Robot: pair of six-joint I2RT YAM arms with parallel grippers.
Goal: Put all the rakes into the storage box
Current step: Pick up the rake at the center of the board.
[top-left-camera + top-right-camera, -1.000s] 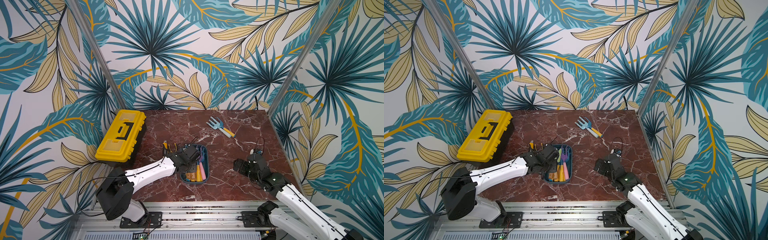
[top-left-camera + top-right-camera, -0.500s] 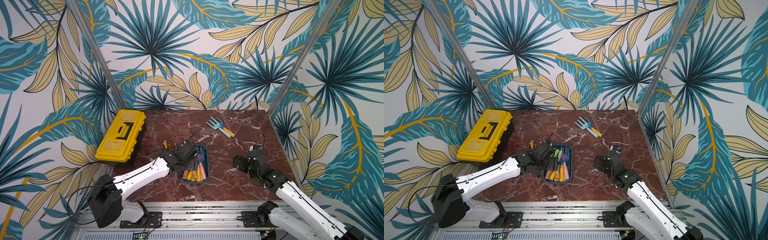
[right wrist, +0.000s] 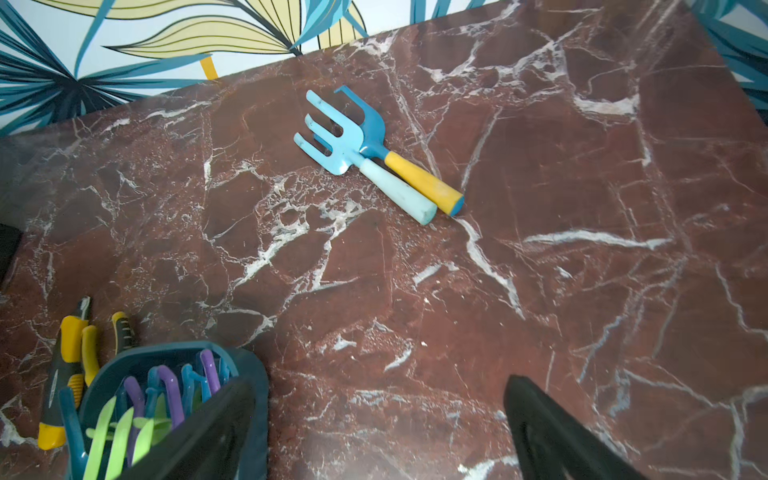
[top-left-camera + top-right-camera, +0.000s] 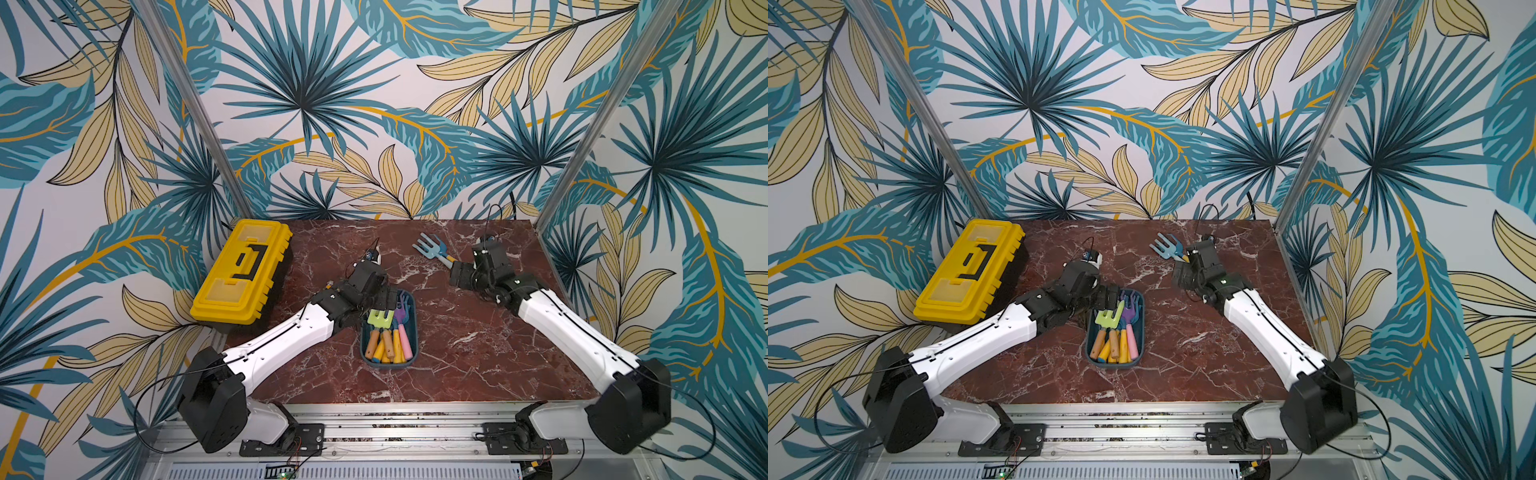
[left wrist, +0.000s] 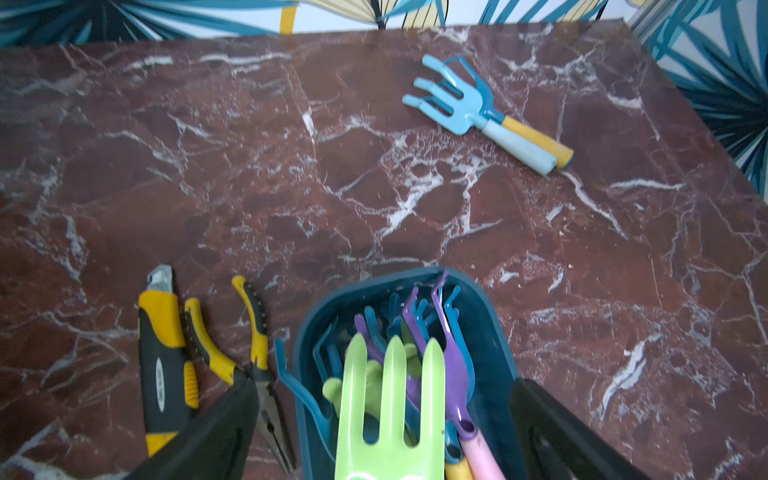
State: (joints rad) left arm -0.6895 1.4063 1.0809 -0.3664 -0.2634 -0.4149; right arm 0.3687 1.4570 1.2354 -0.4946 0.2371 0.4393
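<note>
fingers point(image 3: 557, 440) of the right gripper point(image 3: 378, 382) gape short of the pale blue rake point(image 3: 345, 158) lying against a darker blue rake point(image 3: 419, 180), well apart from the storage box point(image 4: 414, 332), so it should straddle one handle only

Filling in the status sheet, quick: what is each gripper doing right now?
Left gripper: open, fingers well above the green rake lying in the storage box, not gripping it.
Right gripper: open, empty.
</note>
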